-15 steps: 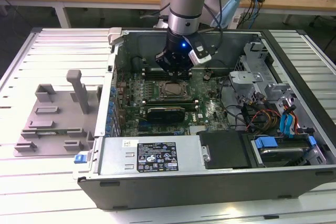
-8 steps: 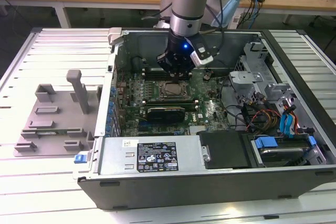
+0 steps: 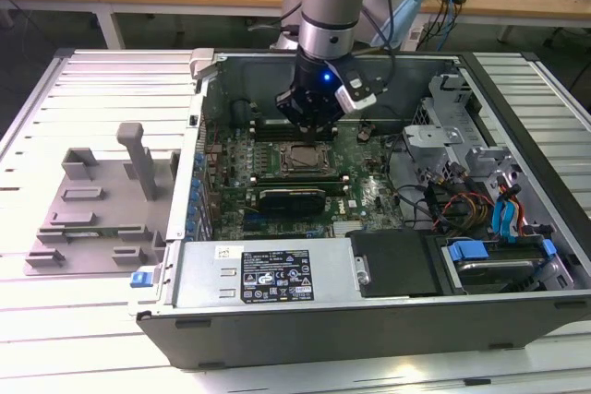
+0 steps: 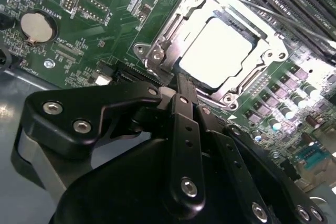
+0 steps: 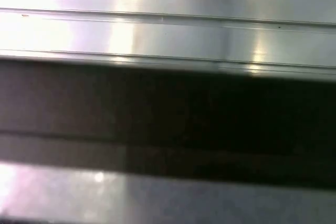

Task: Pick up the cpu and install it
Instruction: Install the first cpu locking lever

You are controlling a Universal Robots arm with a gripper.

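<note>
The cpu (image 4: 215, 51), a small square chip with a bright silvery-white top, lies flat inside the metal-framed socket (image 4: 157, 51) on the green motherboard (image 4: 100, 30). My gripper (image 4: 181, 81) hangs just above the socket's edge, its black fingers (image 4: 185, 124) drawn together with nothing between them. In the exterior view the gripper (image 3: 309, 126) sits low inside the open computer case, right behind the socket (image 3: 305, 160).
A grey plastic tray (image 3: 92, 209) with raised blocks lies on the ridged metal table at the exterior view's left. Case walls (image 3: 199, 136), memory slots (image 3: 277, 126), a drive cage (image 3: 443, 117) and loose cables (image 3: 462, 205) surround the socket. A silver-grey power supply (image 3: 277, 274) fills the case front.
</note>
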